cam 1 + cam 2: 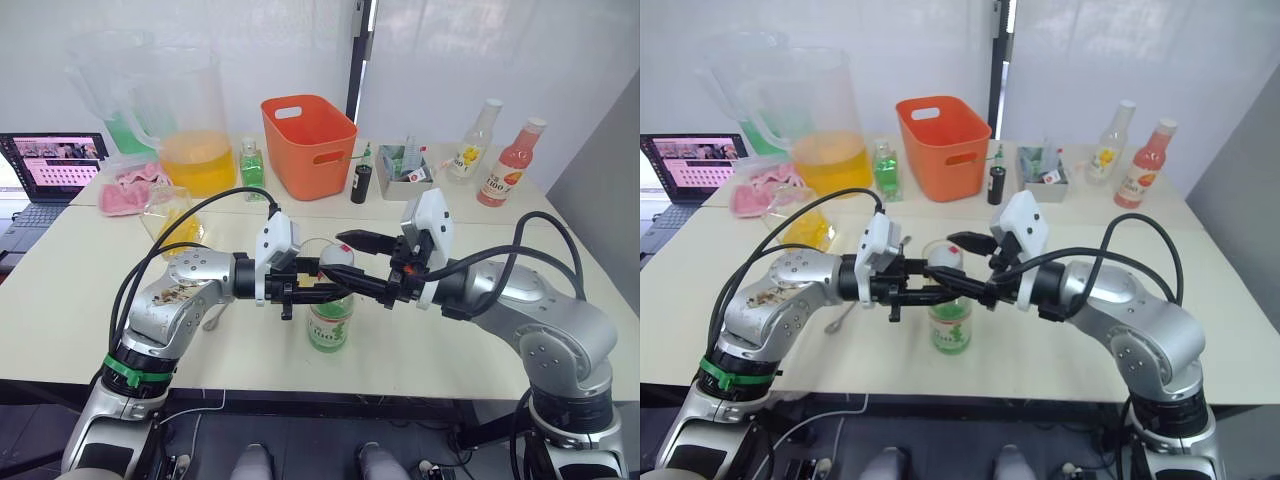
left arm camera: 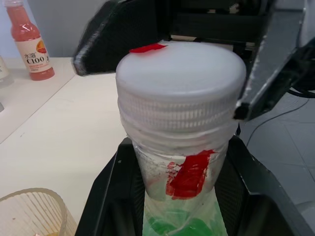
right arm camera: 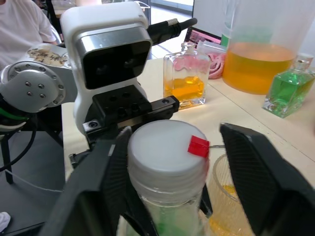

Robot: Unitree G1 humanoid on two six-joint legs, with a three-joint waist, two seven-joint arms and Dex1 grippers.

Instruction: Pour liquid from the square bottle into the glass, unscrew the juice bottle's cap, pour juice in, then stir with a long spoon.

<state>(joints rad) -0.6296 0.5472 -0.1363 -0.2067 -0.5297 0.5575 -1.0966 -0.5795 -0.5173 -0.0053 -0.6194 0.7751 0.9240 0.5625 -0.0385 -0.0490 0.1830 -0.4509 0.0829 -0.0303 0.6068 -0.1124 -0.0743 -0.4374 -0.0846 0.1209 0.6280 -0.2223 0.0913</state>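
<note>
Tall round clear plastic juice bottle with green label (image 1: 330,322) stands upright near the front edge of the pale desk (image 1: 80,320), at centre. Left tool (image 1: 318,289) clamped on the bottle's neck just under the white ribbed cap (image 2: 181,81). Right tool (image 1: 345,254) spread apart around that cap, one finger on each side; seemingly no contact yet, though hard to be sure from the wrist view.

Small clear straight-sided glass (image 3: 227,194) with a little orange liquid sits just behind the bottle, almost touching it.

Likely trouble from here:
- Closing off-centre on the cap, so a slipping grip and no turn.
- Twisting harder than the left clamp resists, so the whole bottle spinning or tipping toward the glass.
- Knocking the glass (very close on the far side) with a finger and spilling it.
- Cap coming free suddenly and dropping off the near edge.

Room: near edge of the desk close in front of the bottle, little margin there. Open desk to the right and to the left front. Further back, an orange plastic basket (image 1: 309,143), a large pitcher of orange liquid (image 1: 196,125) and a square clear bottle with orange liquid (image 3: 185,80) well apart on the far left.
</note>
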